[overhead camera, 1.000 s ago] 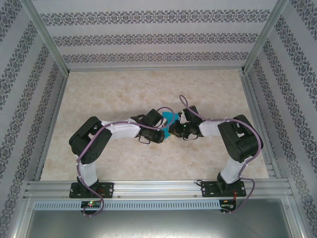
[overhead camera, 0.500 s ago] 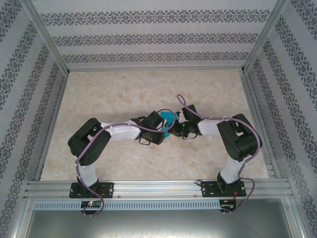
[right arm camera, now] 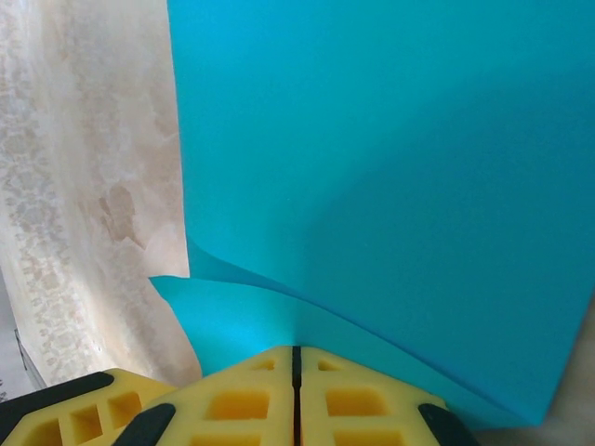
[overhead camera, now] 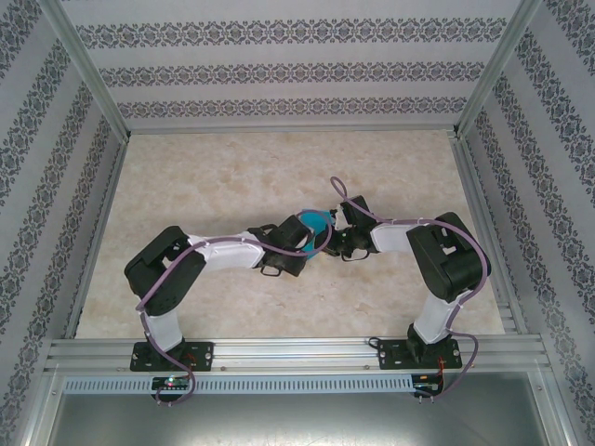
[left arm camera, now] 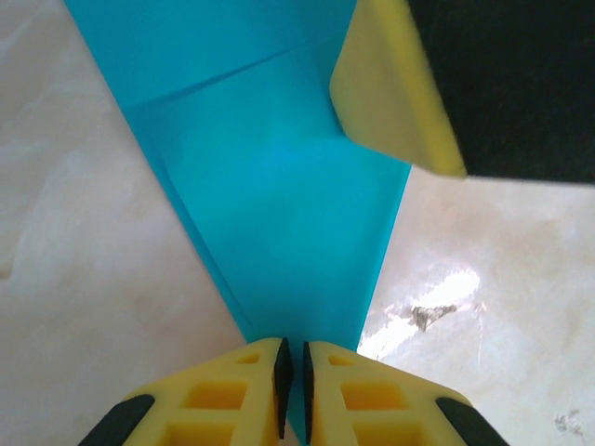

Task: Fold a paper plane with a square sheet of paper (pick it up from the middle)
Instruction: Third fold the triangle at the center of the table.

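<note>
Since a second ago the left gripper (overhead camera: pixel 314 240) has slid slightly away from the right gripper (overhead camera: pixel 333 240), and the teal paper (overhead camera: pixel 313 223) now bulges up between them over the middle of the table (overhead camera: pixel 232 167). The left wrist camera shows what the overhead one hides: its pads (left arm camera: pixel 242 390) pinch the paper's narrow creased end. The right wrist camera shows its fingers (right arm camera: pixel 232 400) pressed shut on a curling fold.

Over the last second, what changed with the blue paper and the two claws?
The left claw slid slightly leftward, away from the right claw. The paper between them bunched from a flat point into a rounded hump. Both claws are shut on it. The right claw and the table hardly moved.
</note>
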You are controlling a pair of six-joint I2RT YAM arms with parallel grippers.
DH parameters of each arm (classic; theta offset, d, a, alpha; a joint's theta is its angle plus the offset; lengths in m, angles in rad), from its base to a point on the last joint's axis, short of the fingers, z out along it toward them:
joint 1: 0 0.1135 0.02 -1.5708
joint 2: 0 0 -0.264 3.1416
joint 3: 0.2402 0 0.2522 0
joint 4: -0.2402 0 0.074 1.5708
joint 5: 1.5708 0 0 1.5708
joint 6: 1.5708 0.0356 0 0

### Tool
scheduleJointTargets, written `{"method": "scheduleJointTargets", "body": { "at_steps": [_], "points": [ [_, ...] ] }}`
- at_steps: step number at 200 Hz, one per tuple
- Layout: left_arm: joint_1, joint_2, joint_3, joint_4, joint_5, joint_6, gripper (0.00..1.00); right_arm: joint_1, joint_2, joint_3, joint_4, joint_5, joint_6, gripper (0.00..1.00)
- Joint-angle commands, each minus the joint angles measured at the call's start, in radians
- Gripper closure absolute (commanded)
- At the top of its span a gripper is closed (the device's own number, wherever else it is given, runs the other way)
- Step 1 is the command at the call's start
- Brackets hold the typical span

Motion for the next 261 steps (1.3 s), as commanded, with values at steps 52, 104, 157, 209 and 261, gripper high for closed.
{"method": "scheduleJointTargets", "body": {
  "at_steps": [52,104,157,209,261],
  "points": [
    [-0.026,-0.03,-0.093,-0.353,-0.04,-0.019,0.83,-0.033,0.057,-0.023,-0.124,0.138,-0.048,0.92],
    [-0.024,-0.11,-0.031,-0.359,0.023,-0.026,0.83,-0.021,0.041,-0.015,-0.108,0.088,-0.054,0.91],
    [0.0,-0.109,0.11,-0.327,0.095,-0.024,0.82,-0.03,-0.089,0.005,-0.111,0.02,-0.024,0.8],
    [0.037,-0.033,0.211,-0.258,0.142,-0.007,0.78,-0.089,-0.236,0.009,-0.237,0.017,-0.067,0.69],
    [0.067,0.068,0.276,-0.211,0.189,0.023,0.75,-0.125,-0.256,-0.021,-0.277,0.023,-0.082,0.61]
  ]
}}
